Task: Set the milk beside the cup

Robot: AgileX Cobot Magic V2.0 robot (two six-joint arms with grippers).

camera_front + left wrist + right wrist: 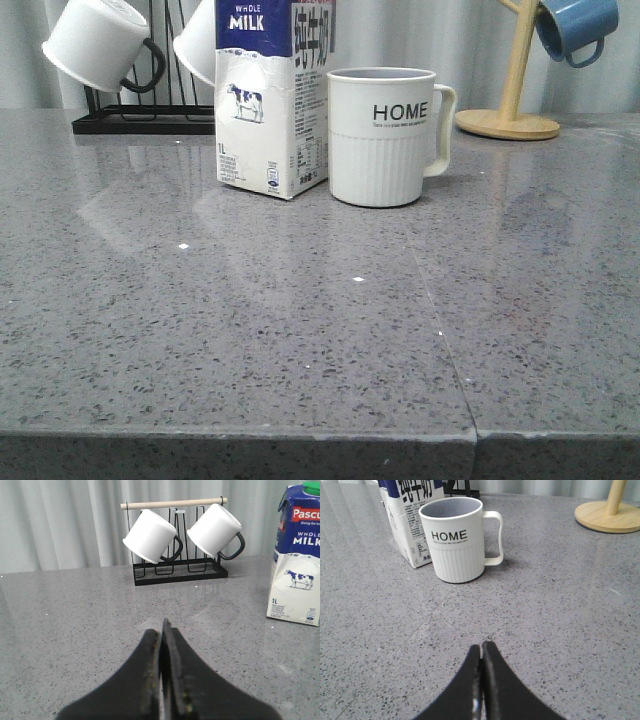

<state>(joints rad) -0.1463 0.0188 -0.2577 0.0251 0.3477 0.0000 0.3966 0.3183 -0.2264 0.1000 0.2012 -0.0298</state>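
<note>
The milk [268, 95] is a tall white carton with a dark blue top and a cow picture, standing upright on the grey table. The cup [383, 137], a white ribbed mug lettered "HOME", stands right beside it on its right, handle to the right. Both also show in the right wrist view, the milk [409, 520] and the cup [455, 540]. The milk shows in the left wrist view [299, 555]. My left gripper [161, 625] is shut and empty over bare table, well apart from the milk. My right gripper [481, 647] is shut and empty, short of the cup. Neither gripper shows in the front view.
A black wire rack [145, 120] with two plain white mugs [95, 42] hanging on it stands at the back left. A wooden mug tree [510, 110] with a blue mug [575, 25] stands at the back right. The table's front edge [300, 435] is near the camera.
</note>
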